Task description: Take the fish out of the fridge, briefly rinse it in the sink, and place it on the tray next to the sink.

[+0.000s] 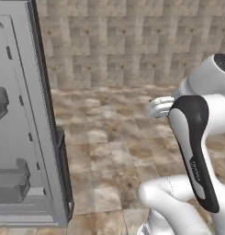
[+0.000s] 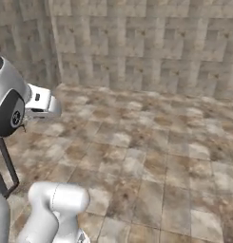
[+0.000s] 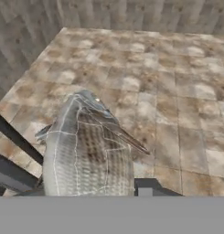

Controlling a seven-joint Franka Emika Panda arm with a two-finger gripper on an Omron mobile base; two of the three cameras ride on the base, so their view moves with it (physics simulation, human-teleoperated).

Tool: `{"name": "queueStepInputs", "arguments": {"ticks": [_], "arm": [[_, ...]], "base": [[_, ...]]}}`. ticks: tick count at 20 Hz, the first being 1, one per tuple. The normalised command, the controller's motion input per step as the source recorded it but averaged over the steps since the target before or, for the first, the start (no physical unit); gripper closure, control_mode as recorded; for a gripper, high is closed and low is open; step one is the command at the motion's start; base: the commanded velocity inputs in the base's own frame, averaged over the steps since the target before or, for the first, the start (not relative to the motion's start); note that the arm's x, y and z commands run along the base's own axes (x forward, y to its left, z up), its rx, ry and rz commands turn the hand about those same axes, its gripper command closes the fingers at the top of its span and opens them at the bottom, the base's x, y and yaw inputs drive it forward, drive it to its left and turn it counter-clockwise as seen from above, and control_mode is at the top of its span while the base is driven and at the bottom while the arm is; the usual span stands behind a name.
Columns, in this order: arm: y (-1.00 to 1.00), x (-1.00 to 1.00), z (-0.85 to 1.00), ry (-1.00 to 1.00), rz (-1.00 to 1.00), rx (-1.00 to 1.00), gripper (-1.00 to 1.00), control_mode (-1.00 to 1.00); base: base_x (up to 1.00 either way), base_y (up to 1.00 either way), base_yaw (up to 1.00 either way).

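Mottled brown tiled floor [image 2: 151, 142] meets a grey-tan tiled wall [image 2: 146, 42].

Silvery-grey scaled fish [image 3: 88, 151], mottled brown-and-tan tiled floor [image 2: 151, 142], light grey fridge [image 1: 22, 137] interior.

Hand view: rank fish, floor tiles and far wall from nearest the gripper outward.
1. Fish: between the fingertips of the gripper, rising from the bottom centre.
2. Floor: tiles beyond the fish, spreading to the right and upward.
3. Wall: along the top edge, past the floor.
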Motion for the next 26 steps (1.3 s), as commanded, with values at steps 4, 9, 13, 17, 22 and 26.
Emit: {"name": "queueStepInputs", "arguments": {"ticks": [4,9,13,17,22,26], "arm": [[0.0,0.0,0.0,0.0,0.0,0.0,1.0,1.0],[0.0,0.0,0.0,0.0,0.0,0.0,1.0,1.0],[0.0,0.0,0.0,0.0,0.0,0.0,1.0,1.0],[0.0,0.0,0.0,0.0,0.0,0.0,1.0,1.0],[0.0,0.0,0.0,0.0,0.0,0.0,1.0,1.0],[0.0,0.0,0.0,0.0,0.0,0.0,1.0,1.0]], "base": [[0.0,0.01,-1.0],[0.0,0.0,-1.0],[0.19,0.0,-1.0],[0.73,0.0,-0.86],[0.92,0.0,-0.78],[1.0,0.03,-0.57]]}}
